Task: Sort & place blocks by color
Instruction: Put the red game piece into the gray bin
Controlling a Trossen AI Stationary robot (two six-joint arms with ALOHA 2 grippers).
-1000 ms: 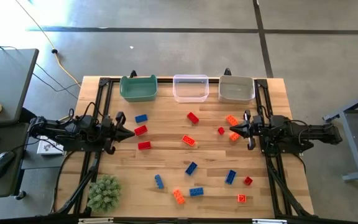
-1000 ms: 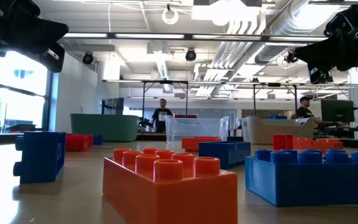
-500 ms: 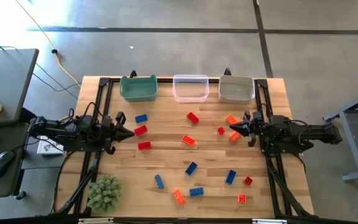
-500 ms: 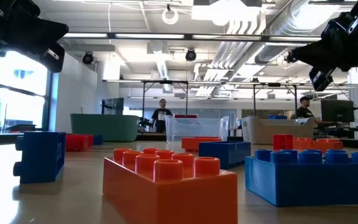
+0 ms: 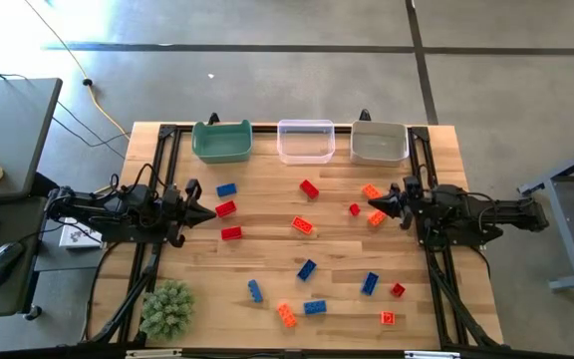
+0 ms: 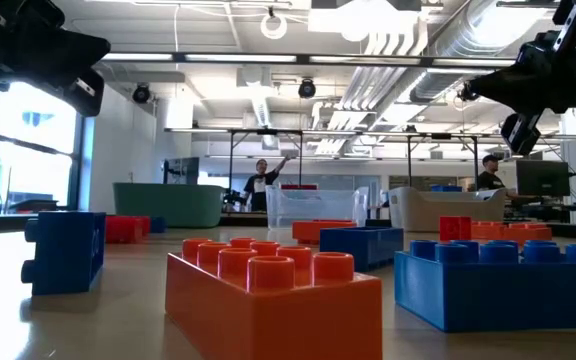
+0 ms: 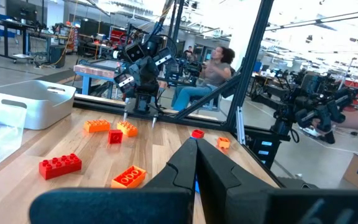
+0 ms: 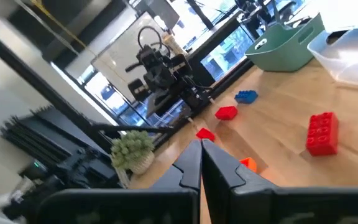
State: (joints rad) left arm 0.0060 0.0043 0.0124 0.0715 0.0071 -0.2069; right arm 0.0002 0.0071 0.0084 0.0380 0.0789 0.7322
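Blue, red and orange blocks lie scattered flat on the wooden table, among them a blue one, a red one and an orange one. My left gripper hovers level at the table's left side, shut and empty, its tips pointing across the table. My right gripper hovers level at the right side, shut and empty, rolled to a slant. An orange block lies just below and beside its tip.
Three bins stand along the far edge: green, clear and grey-white. A fuzzy green plant sits at the near left corner. Black frame rails run along both sides. People show in the room beyond.
My right gripper has rolled about its own pointing line while staying in place, still shut. No block has moved.
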